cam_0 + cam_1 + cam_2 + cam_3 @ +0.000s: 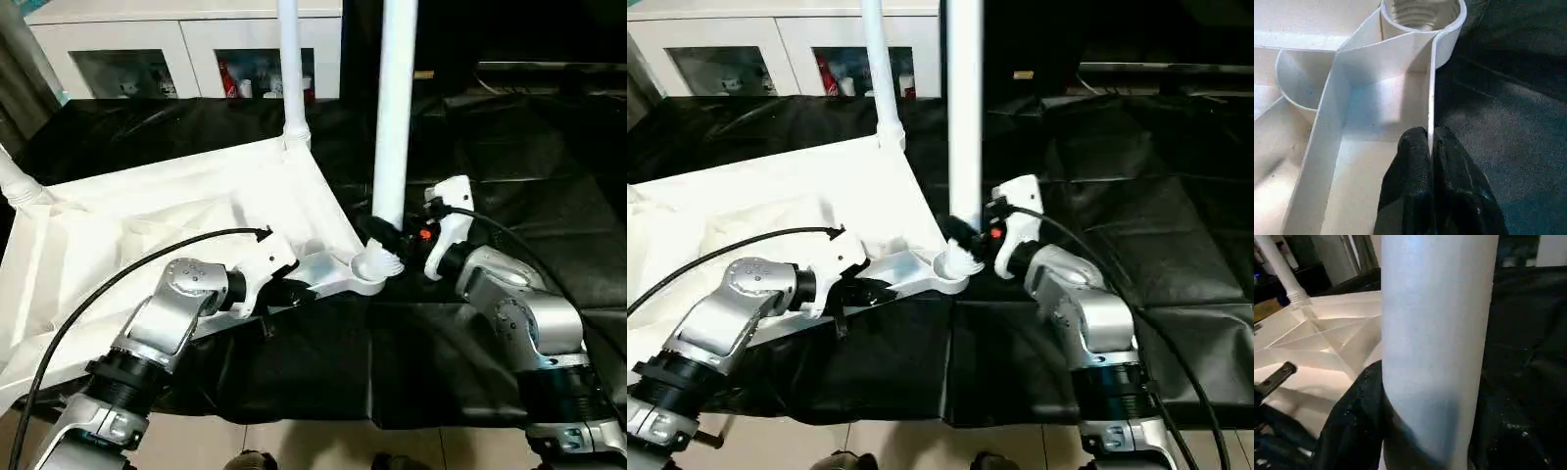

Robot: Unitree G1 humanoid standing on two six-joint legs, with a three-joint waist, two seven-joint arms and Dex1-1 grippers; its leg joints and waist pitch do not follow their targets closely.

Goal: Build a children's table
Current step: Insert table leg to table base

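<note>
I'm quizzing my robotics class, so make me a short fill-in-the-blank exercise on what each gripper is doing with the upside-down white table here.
1. The left gripper pinches the thin ___ of the table top.
2. The right gripper holds a white ___ upright.
3. That leg stands over a round corner ___.
4. The table lies on a ___ cover.

Missing words: rim; leg; socket; black

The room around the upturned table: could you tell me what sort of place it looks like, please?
Probably an indoor room or lab used as an assembly area: a white glass-door cabinet along the far wall, black sheeting over the work surface, and tiled floor at the near edge.
</note>
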